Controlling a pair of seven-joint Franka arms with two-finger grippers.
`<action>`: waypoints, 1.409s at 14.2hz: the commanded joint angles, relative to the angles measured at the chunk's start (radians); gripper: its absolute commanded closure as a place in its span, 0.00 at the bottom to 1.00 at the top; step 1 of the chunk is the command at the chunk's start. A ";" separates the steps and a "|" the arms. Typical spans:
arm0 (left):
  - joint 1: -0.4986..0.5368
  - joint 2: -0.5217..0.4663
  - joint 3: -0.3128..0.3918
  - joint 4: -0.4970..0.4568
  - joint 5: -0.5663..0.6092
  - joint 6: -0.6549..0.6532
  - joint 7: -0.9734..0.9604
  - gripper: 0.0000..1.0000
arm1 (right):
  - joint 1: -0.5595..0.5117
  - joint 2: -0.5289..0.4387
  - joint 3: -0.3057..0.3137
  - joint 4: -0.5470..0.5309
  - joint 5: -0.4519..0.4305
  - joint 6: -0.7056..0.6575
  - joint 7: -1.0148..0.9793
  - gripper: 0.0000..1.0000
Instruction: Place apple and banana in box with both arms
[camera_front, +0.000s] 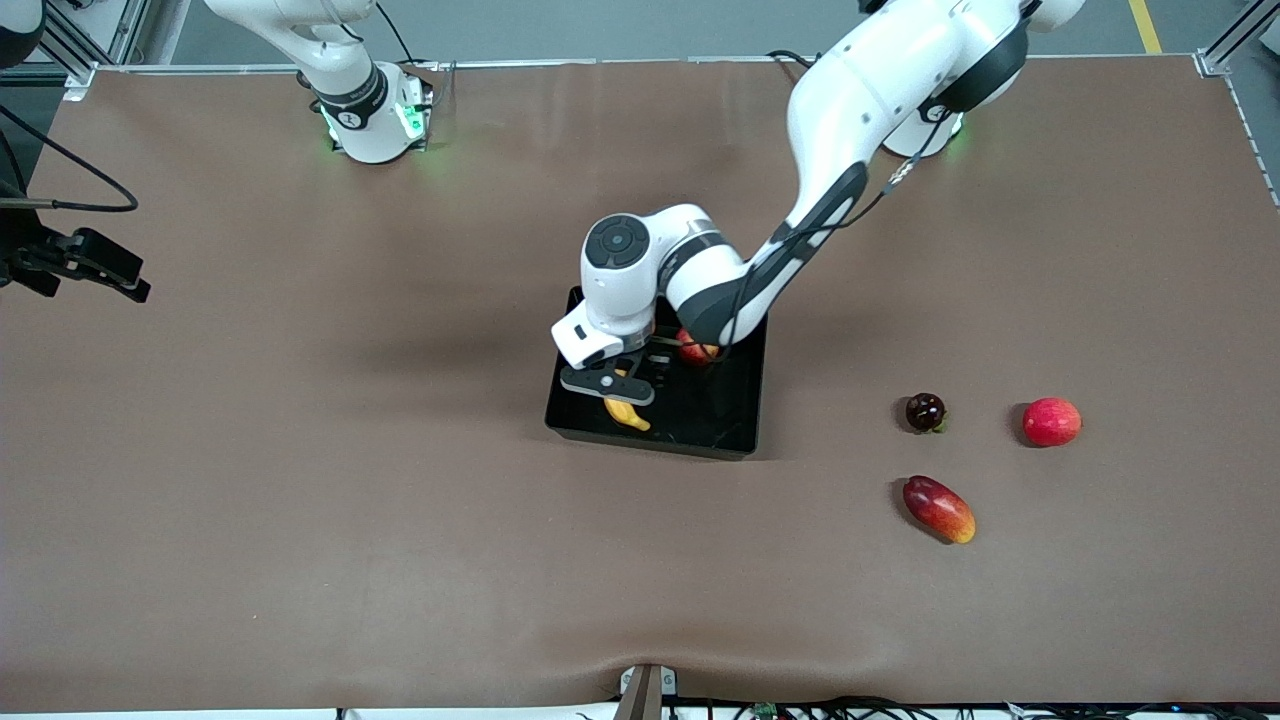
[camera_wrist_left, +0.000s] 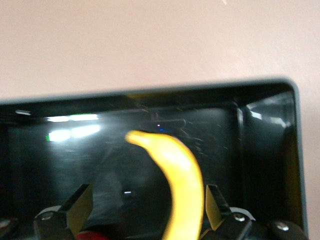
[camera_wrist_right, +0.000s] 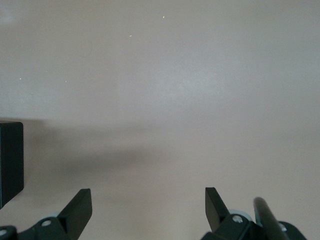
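The black box (camera_front: 650, 440) sits mid-table. The yellow banana (camera_front: 628, 413) lies in it, at the part nearer the front camera. The red apple (camera_front: 697, 350) also lies in the box, partly hidden under the left arm. My left gripper (camera_front: 625, 388) is low over the box, open, its fingers either side of the banana without gripping it. In the left wrist view the banana (camera_wrist_left: 177, 175) lies on the box floor (camera_wrist_left: 75, 150) between the open left gripper (camera_wrist_left: 147, 200). My right gripper (camera_front: 125, 285) waits open and empty over the table's right-arm end; it shows in its wrist view (camera_wrist_right: 147, 197).
Toward the left arm's end of the table lie a dark round fruit (camera_front: 925, 411), a plain pinkish-red round fruit (camera_front: 1051, 421) and a red-and-yellow mango (camera_front: 938, 508), the mango nearest the front camera. A corner of the box (camera_wrist_right: 10, 160) shows in the right wrist view.
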 joint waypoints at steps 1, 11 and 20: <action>0.061 -0.146 -0.012 -0.027 -0.016 -0.163 0.012 0.00 | -0.004 0.002 0.008 0.014 0.001 -0.009 0.004 0.00; 0.311 -0.423 -0.004 -0.025 -0.028 -0.582 0.147 0.00 | -0.016 0.002 0.006 0.012 0.004 -0.011 0.002 0.00; 0.509 -0.588 -0.007 -0.053 -0.166 -0.642 0.296 0.00 | -0.016 0.002 0.006 0.011 0.004 -0.011 0.002 0.00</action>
